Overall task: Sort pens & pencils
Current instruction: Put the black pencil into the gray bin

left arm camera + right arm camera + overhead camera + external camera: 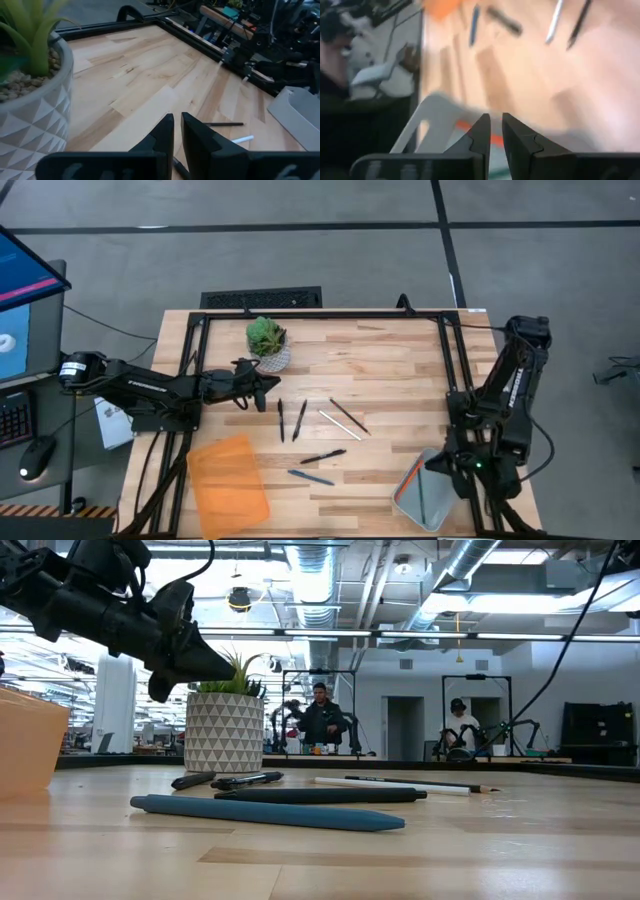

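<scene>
High view: the remaining writing sticks lie loose on the pale wooden tabletop [400, 370], in a cluster between the two arms. The black and blue pens [322, 457] sit toward the near edge, their long axes roughly across the table. Two more dark ones lie just beyond, near upright in this view, and the thin pale and dark pencils [340, 424] slant beside them.

The left gripper [266, 387] hovers next to the white patterned plant pot [270, 356], its fingers [165, 132] nearly together and holding nothing. The cluster lies just ahead of it, so this arm appears the nearer.

The right gripper [447, 463] sits over the grey plastic tray [415, 490], well apart from the cluster. Its fingers [481, 131] are slightly parted with nothing between them, and an orange stick shows in the tray beneath. The translucent orange tray [228, 478] stands empty on the left.
</scene>
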Robot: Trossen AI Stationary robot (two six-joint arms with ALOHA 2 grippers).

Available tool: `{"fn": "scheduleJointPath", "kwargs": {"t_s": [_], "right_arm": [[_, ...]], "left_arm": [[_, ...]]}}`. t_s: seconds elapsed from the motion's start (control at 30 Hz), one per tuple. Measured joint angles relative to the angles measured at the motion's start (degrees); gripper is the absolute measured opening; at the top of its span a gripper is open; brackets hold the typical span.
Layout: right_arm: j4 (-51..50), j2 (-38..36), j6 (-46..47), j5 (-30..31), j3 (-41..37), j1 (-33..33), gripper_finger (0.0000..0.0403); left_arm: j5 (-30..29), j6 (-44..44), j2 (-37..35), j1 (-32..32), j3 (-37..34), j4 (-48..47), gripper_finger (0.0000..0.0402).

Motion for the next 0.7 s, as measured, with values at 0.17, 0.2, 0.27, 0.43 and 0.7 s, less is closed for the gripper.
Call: {"fn": "scheduleJointPath", "kwargs": {"t_s": [0.17, 0.2, 0.27, 0.43, 0.7], "right_arm": [[-1.41, 0.07, -2.95, 2.3, 0.0, -8.06, 0.0072], [-1.36, 0.07, -3.92, 2.3, 0.0, -9.9, 0.0072], [-1.0, 0.07, -6.56, 2.28, 0.0, -13.66, 0.0072], [4.56, 0.09, -22.01, 2.79, 0.0, -22.23, 0.0072], [12.0, 0.82, -36.26, 9.08, 0.0, -32.49, 0.0072]], "left_arm": [[-3.85, -0.77, 0.0, 0.02, 0.0, 0.01, 0.0025], [-4.06, -1.04, 0.0, 0.02, 0.0, 0.0, 0.0025], [-4.24, -1.3, 0.0, 0.02, 0.0, 0.0, 0.0025], [-3.16, -1.35, 0.0, 0.0, 0.0, -0.02, 0.0025], [1.73, -1.25, 0.0, 0.0, 0.0, -0.02, 0.0025]]}}
